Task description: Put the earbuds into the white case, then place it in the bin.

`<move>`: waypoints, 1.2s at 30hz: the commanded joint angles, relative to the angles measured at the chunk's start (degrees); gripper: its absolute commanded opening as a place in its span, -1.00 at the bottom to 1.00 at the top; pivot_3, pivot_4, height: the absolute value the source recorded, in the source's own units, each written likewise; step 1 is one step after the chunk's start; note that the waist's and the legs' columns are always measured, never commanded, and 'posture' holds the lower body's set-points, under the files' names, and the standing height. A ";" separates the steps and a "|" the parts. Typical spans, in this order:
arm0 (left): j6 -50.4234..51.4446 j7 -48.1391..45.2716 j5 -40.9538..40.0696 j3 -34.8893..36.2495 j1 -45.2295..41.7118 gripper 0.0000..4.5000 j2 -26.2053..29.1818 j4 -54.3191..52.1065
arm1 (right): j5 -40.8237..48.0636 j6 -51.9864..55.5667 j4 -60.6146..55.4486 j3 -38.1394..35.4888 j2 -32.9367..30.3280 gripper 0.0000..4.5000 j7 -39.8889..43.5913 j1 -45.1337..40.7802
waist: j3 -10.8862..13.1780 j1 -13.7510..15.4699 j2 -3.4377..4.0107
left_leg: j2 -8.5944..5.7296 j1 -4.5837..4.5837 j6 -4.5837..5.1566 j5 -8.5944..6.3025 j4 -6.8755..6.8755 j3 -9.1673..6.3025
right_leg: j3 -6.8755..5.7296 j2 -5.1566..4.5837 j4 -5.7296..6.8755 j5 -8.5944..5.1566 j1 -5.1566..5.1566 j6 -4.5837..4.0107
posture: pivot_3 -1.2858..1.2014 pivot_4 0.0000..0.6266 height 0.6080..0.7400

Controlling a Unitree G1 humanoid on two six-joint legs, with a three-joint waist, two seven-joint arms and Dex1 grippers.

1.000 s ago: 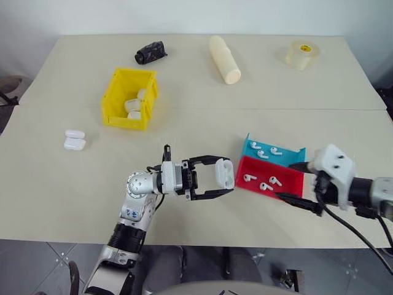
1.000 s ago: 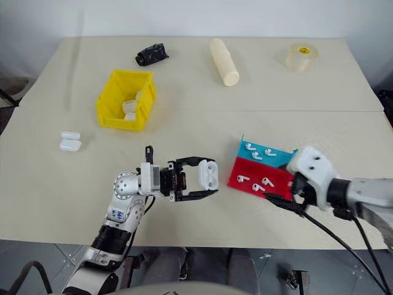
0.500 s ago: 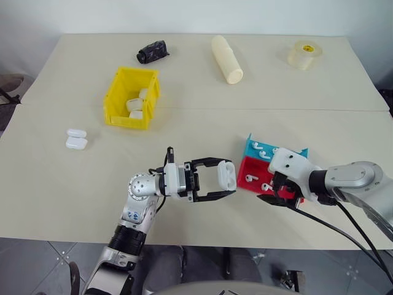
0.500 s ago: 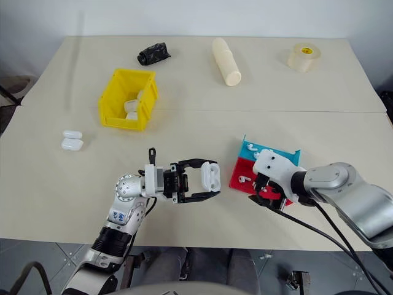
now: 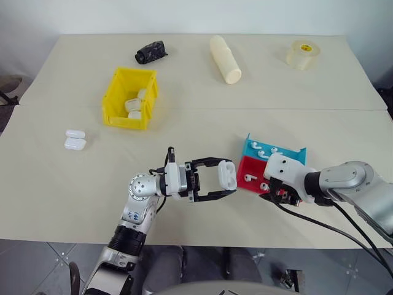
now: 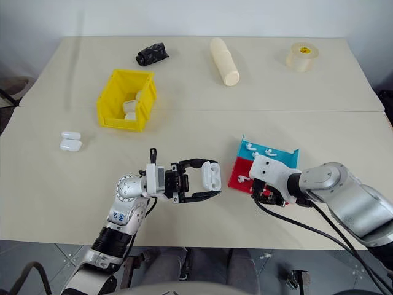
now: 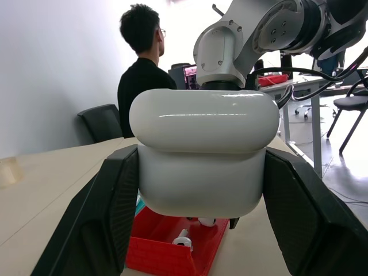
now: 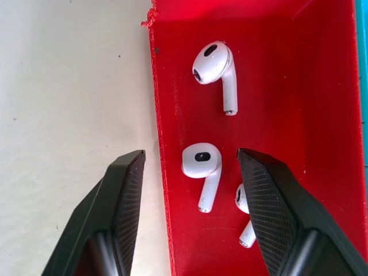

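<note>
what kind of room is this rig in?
Probably an office or lab: the left wrist view shows a seated person, office chairs and a desk behind the beige table.

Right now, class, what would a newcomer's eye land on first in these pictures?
Near the table's front edge, the left claw grips a small glossy white rounded earbud case, lid open. Beside it the right claw, fingers apart, hovers over tiny white earbuds in a shallow red plastic tray. Further back on the left stands a bright yellow plastic bin.
</note>
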 commanded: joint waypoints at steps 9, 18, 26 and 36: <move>0.36 0.49 -0.46 -0.34 -0.05 0.24 -0.03 -2.65 | -2.61 -1.39 0.37 0.10 -0.08 -0.39 2.51 -0.71 | 0.00 -0.03 0.00 | 0.00 0.00 0.00 0.00 0.00 0.00 | 0.00 0.00 0.00 0.00 0.00 0.00 | 0.03 -0.52 1.00; 0.48 0.26 -0.51 -0.24 -0.04 0.24 0.25 -2.51 | -2.98 -1.68 0.36 -1.40 2.21 -0.77 1.89 -1.05 | 0.00 -0.06 0.00 | 0.00 0.00 0.00 0.00 -0.01 0.00 | 0.01 0.00 0.00 0.00 0.00 0.00 | 0.03 -0.52 1.00; 1.20 -3.43 -3.43 0.74 -1.04 0.24 1.47 -0.75 | 6.83 -15.82 -2.06 -20.52 10.80 -0.77 6.34 7.57 | 0.00 0.17 -0.01 | -0.01 0.00 0.00 0.00 -0.03 0.00 | -0.01 0.03 -0.01 0.00 0.01 0.00 | 0.03 -0.52 1.00; 6.84 -6.27 -6.42 2.64 -4.71 0.24 2.40 1.50 | 17.83 -35.87 -4.26 -28.48 36.43 -0.77 0.65 16.61 | 0.02 -0.45 -0.04 | -0.01 0.10 0.00 0.01 0.00 -0.03 | 0.02 0.05 0.22 0.01 0.09 0.02 | 0.03 -0.52 1.00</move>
